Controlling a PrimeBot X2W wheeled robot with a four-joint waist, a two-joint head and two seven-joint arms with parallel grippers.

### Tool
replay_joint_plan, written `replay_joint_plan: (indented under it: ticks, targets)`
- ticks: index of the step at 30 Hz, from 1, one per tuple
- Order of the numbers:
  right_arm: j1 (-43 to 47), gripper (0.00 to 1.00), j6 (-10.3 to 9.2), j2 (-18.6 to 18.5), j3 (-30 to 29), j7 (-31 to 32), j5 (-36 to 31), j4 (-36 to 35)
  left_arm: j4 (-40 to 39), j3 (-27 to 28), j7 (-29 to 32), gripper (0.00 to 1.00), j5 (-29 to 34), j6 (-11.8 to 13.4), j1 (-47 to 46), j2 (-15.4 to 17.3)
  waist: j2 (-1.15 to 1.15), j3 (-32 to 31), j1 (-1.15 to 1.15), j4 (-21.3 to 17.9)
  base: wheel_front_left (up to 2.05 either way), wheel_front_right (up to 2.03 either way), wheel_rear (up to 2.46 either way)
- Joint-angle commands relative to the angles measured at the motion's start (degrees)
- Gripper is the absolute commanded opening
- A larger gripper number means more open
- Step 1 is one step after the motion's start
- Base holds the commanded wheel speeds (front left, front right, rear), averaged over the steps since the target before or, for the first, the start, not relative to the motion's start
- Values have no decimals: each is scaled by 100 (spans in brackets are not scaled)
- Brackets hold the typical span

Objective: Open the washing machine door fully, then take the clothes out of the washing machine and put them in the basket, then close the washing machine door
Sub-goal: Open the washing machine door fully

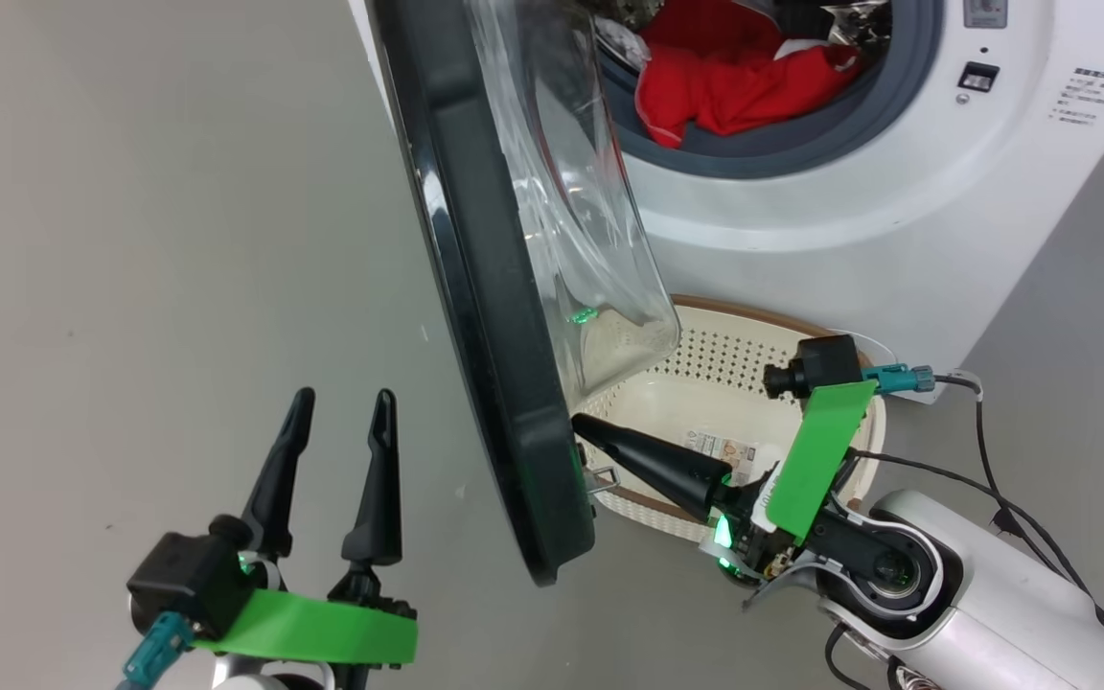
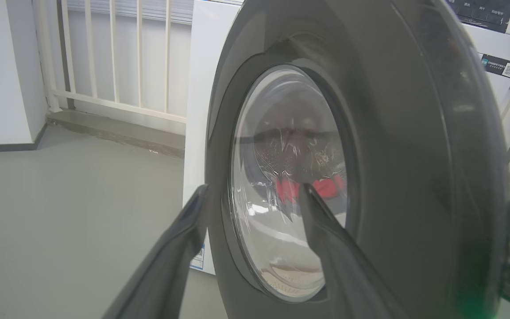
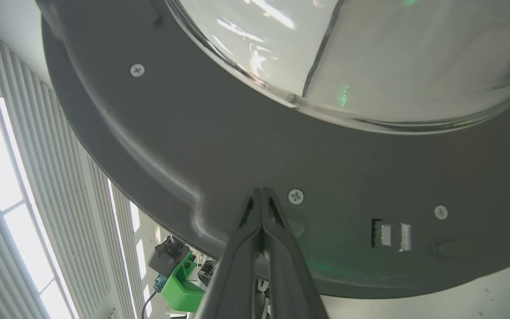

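The washing machine door [image 1: 490, 316] stands partly open, edge-on to the head view, its clear glass bowl [image 1: 576, 211] bulging toward the white washing machine [image 1: 859, 192]. Red clothes [image 1: 734, 72] lie in the drum opening. Below the door sits the cream basket [image 1: 705, 355] with a paper label on its bottom. My right gripper [image 1: 579, 424] is shut, its tips pressed against the door's inner face [image 3: 261, 191] near the lower rim. My left gripper [image 1: 343, 398] is open on the door's outer side, holding nothing. The door's outer face [image 2: 396, 146] and the clothes [image 2: 326, 188] behind the glass appear between its fingers [image 2: 184, 239].
Grey floor [image 1: 149, 249] stretches left of the door. A white railing [image 2: 113, 57] and a wall stand behind the machine's left side. Cables [image 1: 993, 479] trail from my right forearm beside the basket.
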Motion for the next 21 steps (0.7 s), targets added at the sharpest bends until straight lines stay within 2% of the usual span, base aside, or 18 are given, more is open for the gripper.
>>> replay_joint_plan:
  ticks: [1, 21]
  targets:
    - [-100, 0, 30, 66, 96, -60, 77, -212, -100, 162, -29, 100, -15, 19, -12, 70, 0, -23, 0, 56, 0, 0, 0]
    - [-367, 0, 30, -149, 670, -487, 497, -374, 41, 82, -29, 100, -76, 34, -1, 70, 0, -61, 0, 334, 0, 0, 0]
